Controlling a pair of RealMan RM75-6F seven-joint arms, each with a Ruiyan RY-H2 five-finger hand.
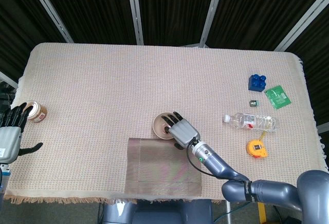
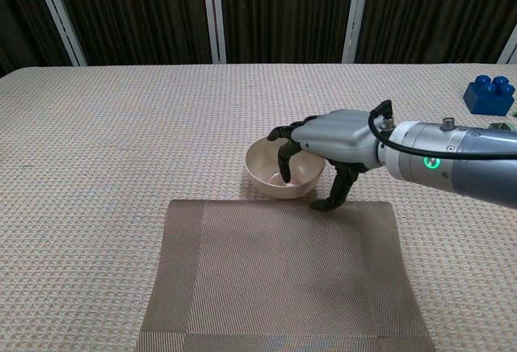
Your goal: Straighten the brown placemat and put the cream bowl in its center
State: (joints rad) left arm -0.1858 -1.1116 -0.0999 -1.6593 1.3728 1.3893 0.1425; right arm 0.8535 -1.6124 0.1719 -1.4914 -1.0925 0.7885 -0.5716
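Dark curtains back a cloth-covered table (image 1: 103, 80) where the cream bowl (image 2: 273, 173) sits just beyond the far edge of the brown placemat (image 2: 283, 275). Over the bowl's right rim, the right hand (image 2: 327, 142) curls its fingers (image 2: 284, 152) inside, thumb outside, not yet clamped. Far left, the left hand (image 1: 10, 134) is spread and holds nothing.
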